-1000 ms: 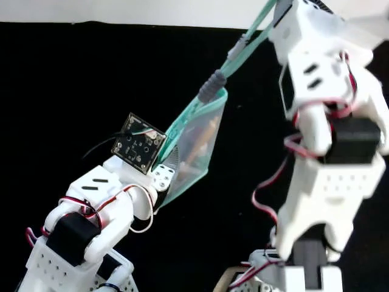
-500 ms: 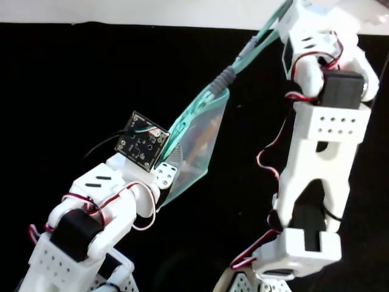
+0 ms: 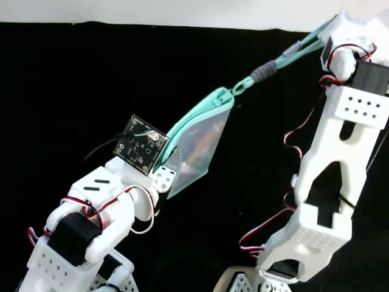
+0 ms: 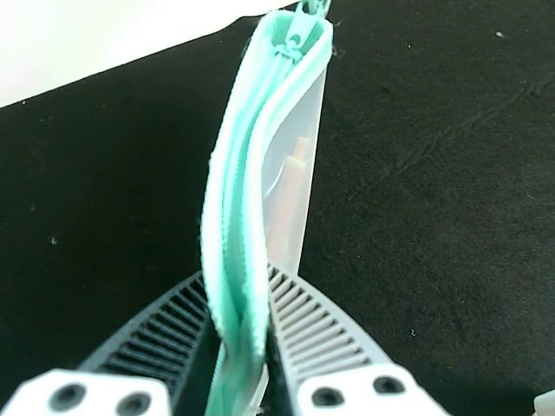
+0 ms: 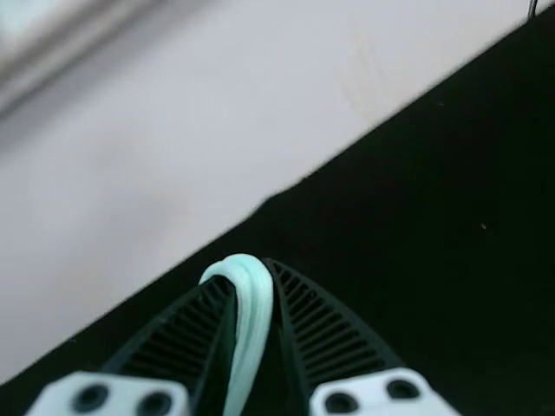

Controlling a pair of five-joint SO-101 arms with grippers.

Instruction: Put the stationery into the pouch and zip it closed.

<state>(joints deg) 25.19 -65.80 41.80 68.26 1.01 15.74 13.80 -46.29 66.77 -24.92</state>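
Pouch (image 3: pixel 194 146) stretches across black table (image 3: pixel 73 79), left fingers (image 4: pixel 321 329) pinching its end, right fingers (image 5: pixel 321 334) clamping its cord (image 5: pixel 247 290).

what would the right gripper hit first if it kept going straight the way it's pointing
Probably nothing nearby. The right gripper, shut on the mint-green cord loop, points toward the far edge of the black tablecloth, with a pale surface beyond. Depth is unclear, so the cloth edge is a guess.

This is probably a robotics lab or hobby workbench: a matte black cloth-covered table (image 3: pixel 73 79), white 3D-printed plastic arms (image 3: pixel 352 109) with exposed red-and-black servo wires (image 3: pixel 285 137), and a bare square black circuit board (image 3: pixel 140 144).
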